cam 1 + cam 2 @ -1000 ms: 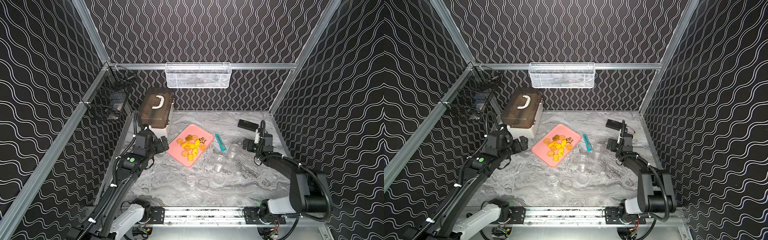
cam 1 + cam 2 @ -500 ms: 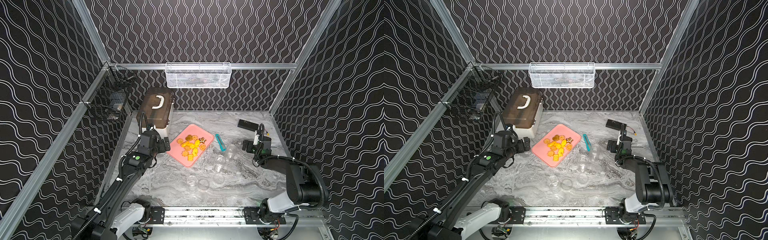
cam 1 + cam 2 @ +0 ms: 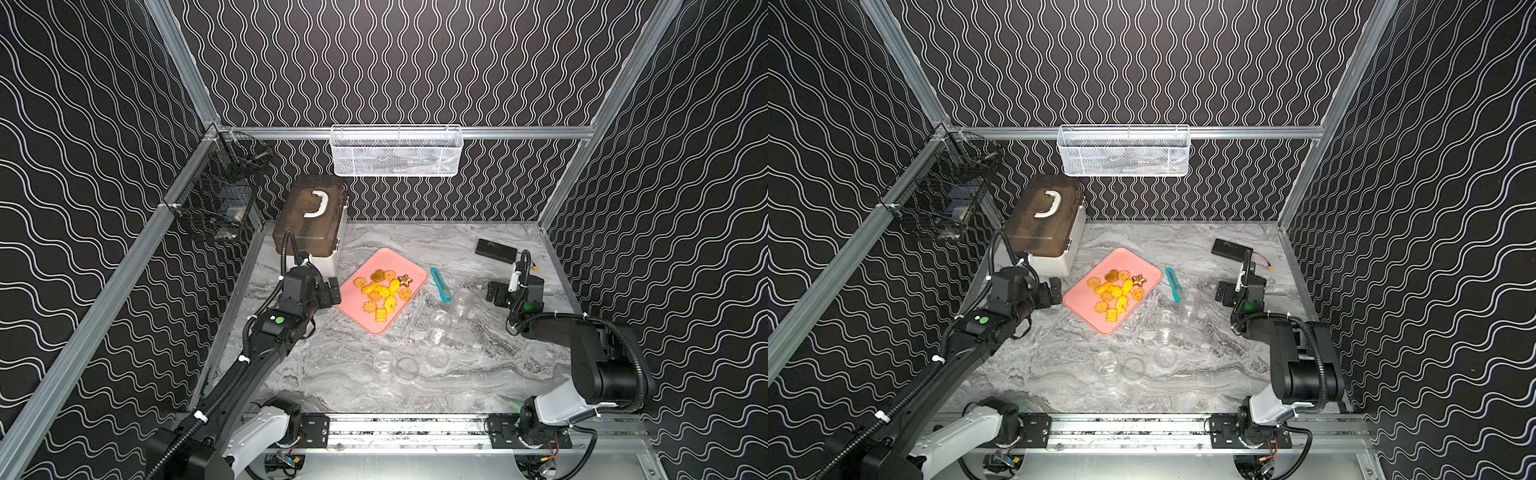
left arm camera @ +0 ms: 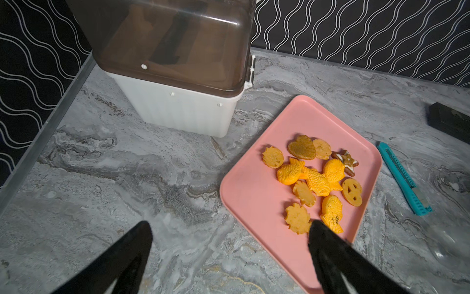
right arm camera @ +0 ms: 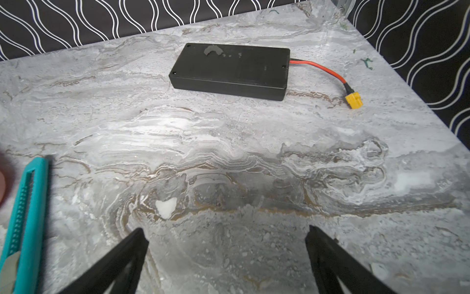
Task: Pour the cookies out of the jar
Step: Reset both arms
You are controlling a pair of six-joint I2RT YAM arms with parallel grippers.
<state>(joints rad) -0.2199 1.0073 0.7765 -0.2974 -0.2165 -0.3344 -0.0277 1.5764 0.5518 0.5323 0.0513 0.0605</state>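
Far left: storage box (image 4: 178, 112), white body, smoked brown lid, at the back corner of the table (image 4: 114, 178). Your left hand (image 4: 230, 226) sits in front of it, jaws spread wide, nothing between them. In the left wrist view one fingertip (image 4: 318, 231) overlaps the near rim of the pink tray (image 4: 254, 193), just beside a flower-shaped cookie. It touches neither rim nor cookie, being well above them. In both top views the hand stands at the tray's left edge.

The cookies (image 4: 314, 179) all lie on the tray, bunched toward its right half, several overlapping.
- Mostly orange-yellow: fish shapes with moulded scales, scalloped flower rounds, one round with cut-out holes, one small rectangle (image 3: 380, 315).
- Brown: a heart and a star with white icing lines, at the far side of the bunch.

Right of the tray: a teal utility knife (image 3: 441, 284), then clear jars (image 3: 463, 302) on the table. Upright or lying cannot be told.

Your right hand (image 5: 226, 233) is likewise spread wide and empty, low over the table. It is well apart from the cookies, with knife and jars between. Beyond it lies a black box (image 5: 229, 68) with a red lead and yellow plug.
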